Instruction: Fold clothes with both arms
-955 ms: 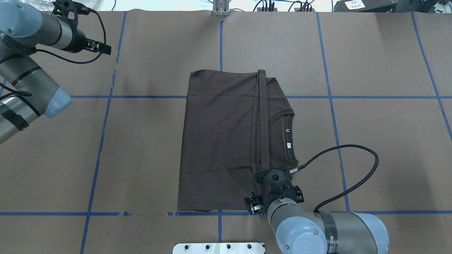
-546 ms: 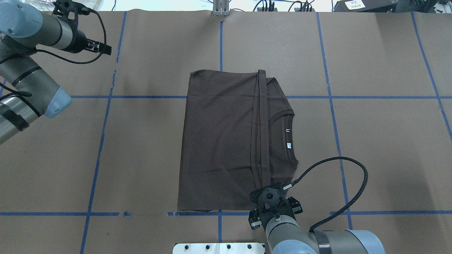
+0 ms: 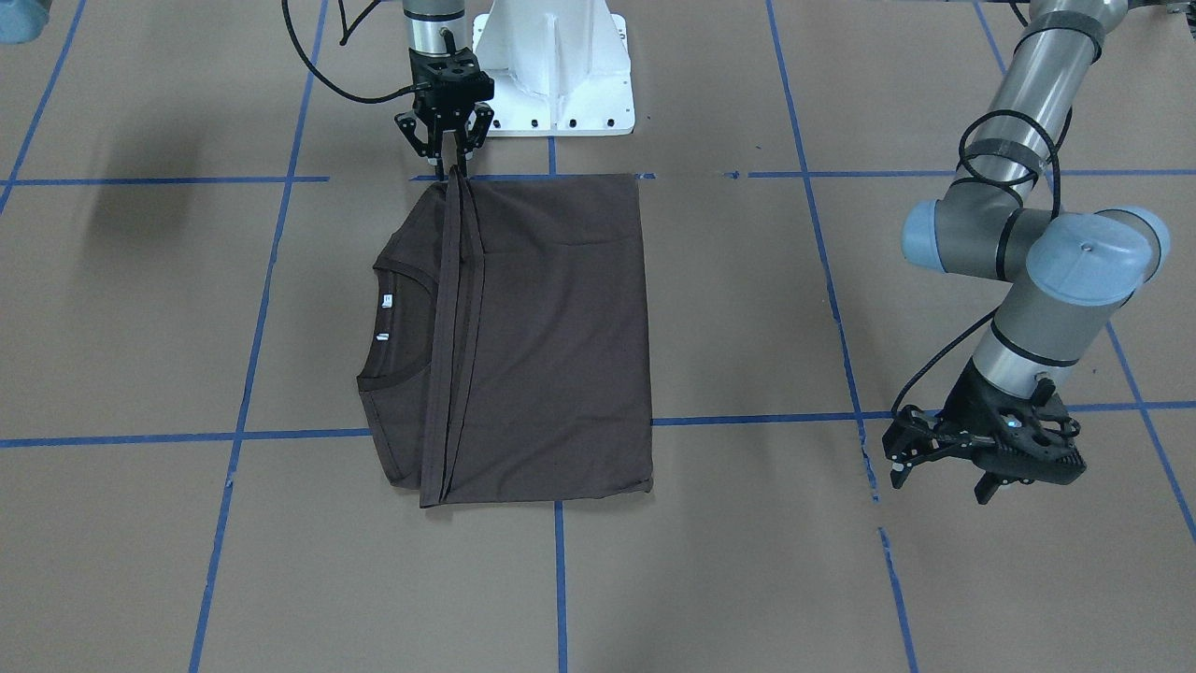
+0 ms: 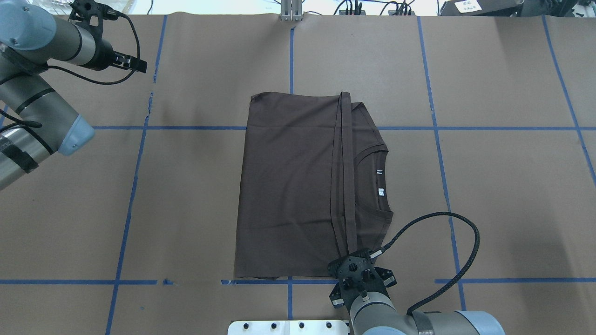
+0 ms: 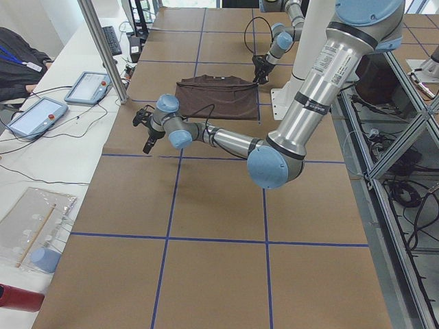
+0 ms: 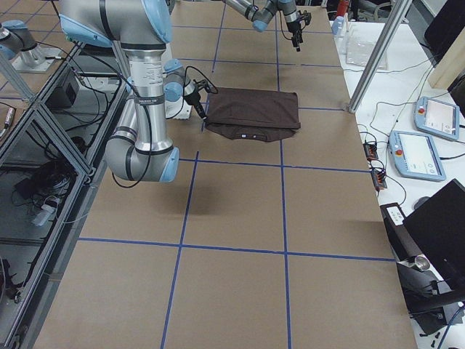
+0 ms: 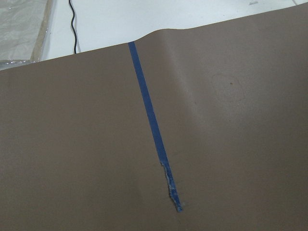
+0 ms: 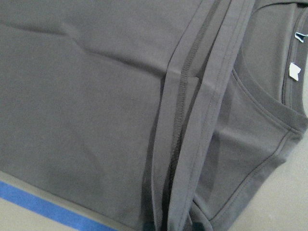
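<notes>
Closest to the white pedestal base [image 3: 553,65], the right gripper [image 3: 450,171] is pointed straight down just beyond the base's front edge. Its two fingers are seen a narrow gap apart, closing on the hem band between them. Their tips are placed at the near end of the hem band [image 4: 344,177], at the edge of the T-shirt [image 4: 288,186] nearest the base. Whether they touch the cloth cannot be told.

The T-shirt is spread flat on the brown-papered desk [image 4: 489,186], directly out from the base. It is dark grey-brown and folded into a rough rectangle. The body is laid over itself so that the stitched hem band runs away from the base as a doubled strip. On the robot's right of that strip, the ribbed round collar [image 4: 372,150] and two small white neck tags [image 4: 380,190] are exposed. Faint creases are seen across the folded panel.

Farthest from the base, well off to the robot's left, the left gripper [image 3: 899,463] is held above bare desk. Its fingers are spread and empty, well apart from the T-shirt.

The right gripper's fingertips are shown in the front-facing and side views; in the overhead view they are hidden under the wrist. The hem's stitching and the collar's ribbing are made out closely in the right wrist view. In the left wrist view, brown paper and a blue tape line [image 7: 151,125] with a ragged end are shown.
</notes>
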`<state>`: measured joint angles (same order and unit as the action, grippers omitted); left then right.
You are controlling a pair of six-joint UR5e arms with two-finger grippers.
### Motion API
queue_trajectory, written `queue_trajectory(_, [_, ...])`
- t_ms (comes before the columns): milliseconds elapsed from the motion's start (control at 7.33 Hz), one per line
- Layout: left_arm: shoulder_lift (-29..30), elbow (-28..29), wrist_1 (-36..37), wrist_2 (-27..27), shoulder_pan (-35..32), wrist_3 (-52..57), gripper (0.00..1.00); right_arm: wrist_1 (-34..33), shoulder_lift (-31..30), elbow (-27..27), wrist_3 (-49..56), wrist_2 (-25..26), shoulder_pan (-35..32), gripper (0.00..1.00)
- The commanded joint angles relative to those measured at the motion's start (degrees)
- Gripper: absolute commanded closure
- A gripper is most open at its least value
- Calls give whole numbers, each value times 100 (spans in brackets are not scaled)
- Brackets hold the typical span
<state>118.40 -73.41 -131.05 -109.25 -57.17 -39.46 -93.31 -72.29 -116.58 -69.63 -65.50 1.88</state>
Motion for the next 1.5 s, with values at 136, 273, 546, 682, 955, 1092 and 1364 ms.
queue_trajectory(136, [-1,2,0,0,-4,0,0,6,22,-13,2,19,-47,91])
queue_trajectory(273, [-1,-7,0,0,-4,0,0,6,22,-13,2,19,-65,91])
queue_trajectory(546, [-1,-7,0,0,-4,-9,0,23,14,-39,-24,19,-91,91])
queue_trajectory(682, [-1,-7,0,0,4,-9,0,15,-56,-92,-111,28,-117,97])
queue_trajectory(955, [-1,-7,0,9,4,-9,0,23,-416,-268,-1045,54,-39,98])
queue_trajectory(1092, [-1,-7,0,9,4,-9,0,15,-443,-260,-1383,98,101,95])
queue_trajectory(1364, [-1,-7,0,9,-4,-9,0,14,-470,-259,-1903,186,286,81])
